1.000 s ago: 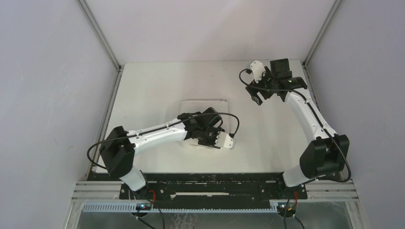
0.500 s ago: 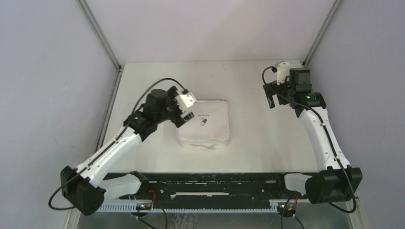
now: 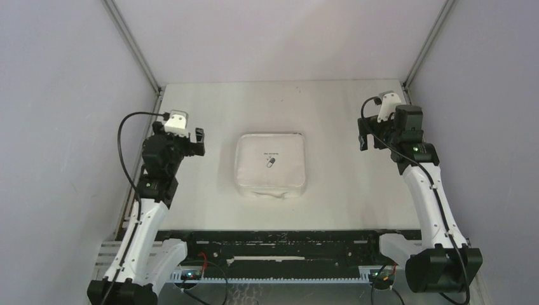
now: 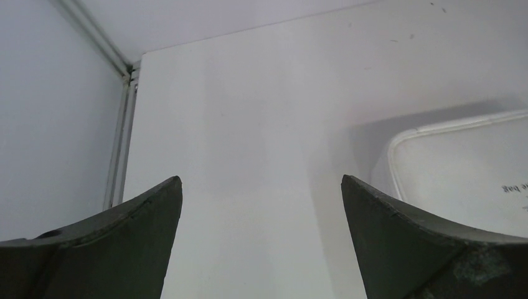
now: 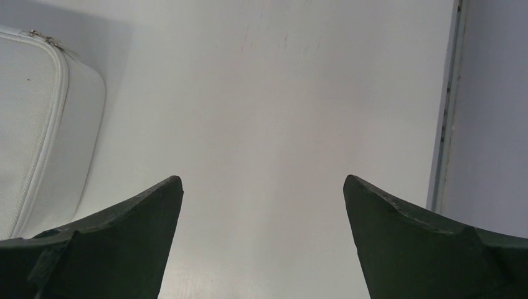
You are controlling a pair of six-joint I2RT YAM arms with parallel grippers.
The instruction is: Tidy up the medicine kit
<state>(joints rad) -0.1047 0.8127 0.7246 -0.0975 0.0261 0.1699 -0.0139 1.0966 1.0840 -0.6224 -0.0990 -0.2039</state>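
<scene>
Two gaping, empty: left end effector [image 4: 261,179], right end effector [image 5: 263,179].

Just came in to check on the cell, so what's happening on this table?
Nothing is held at the moment. The white medicine kit lies closed, logo up, in the middle of the table. The left end effector and right end effector hang open and empty either side of it, touching nothing.

A robot lab test cell: a white surface [image 3: 343,190] boxed in by plain pale walls [image 3: 63,95] on aluminium posts [image 3: 130,44], with a left arm [image 3: 149,210] and right arm [image 3: 426,190] bolted to a black rail [image 3: 279,244] above a slotted cable duct [image 3: 267,277].
</scene>
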